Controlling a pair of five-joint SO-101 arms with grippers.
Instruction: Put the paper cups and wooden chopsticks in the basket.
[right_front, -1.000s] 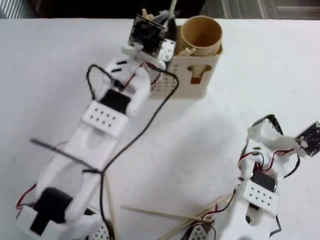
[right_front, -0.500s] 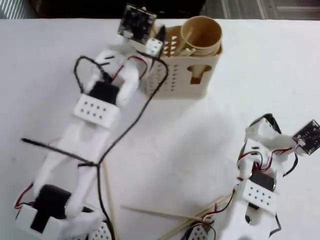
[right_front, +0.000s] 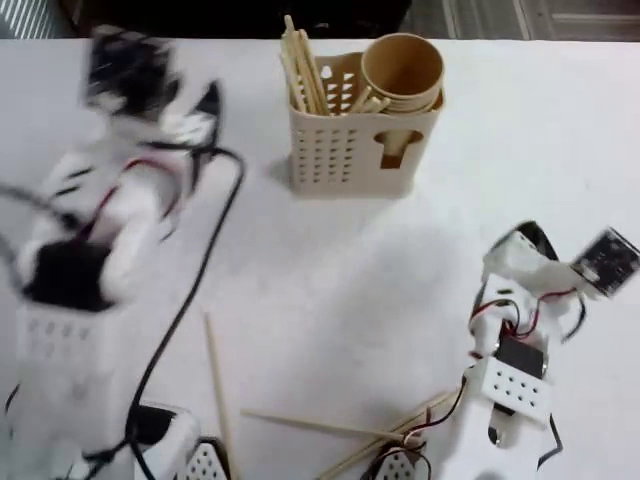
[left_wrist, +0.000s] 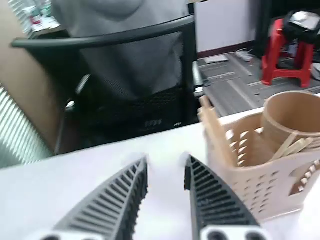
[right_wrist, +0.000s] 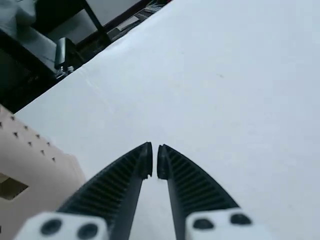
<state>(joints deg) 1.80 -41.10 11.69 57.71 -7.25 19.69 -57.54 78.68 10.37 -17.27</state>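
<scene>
Table (right_front: 350, 270) white, bearing basket (right_front: 350, 155); black chair (left_wrist: 135, 90), red stool (left_wrist: 295, 55) behind.

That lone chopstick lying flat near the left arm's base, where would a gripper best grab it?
Probably at the middle of the chopstick, from straight above, jaws across its width: it lies flat on the table, bare surface on both sides there.

Left claw (left_wrist: 165, 165) and right claw (right_wrist: 154, 152): black, ribbed, tapering fingers (right_wrist: 117, 185) on white bases with dark round holes; behind them, white plastic arms with black motor blocks; left arm (right_front: 95, 215) trails a thick black cable (right_front: 190, 275); right arm (right_front: 515, 345) carries thin red wires (right_front: 512, 318) and a dotted plate (right_front: 518, 385).
</scene>
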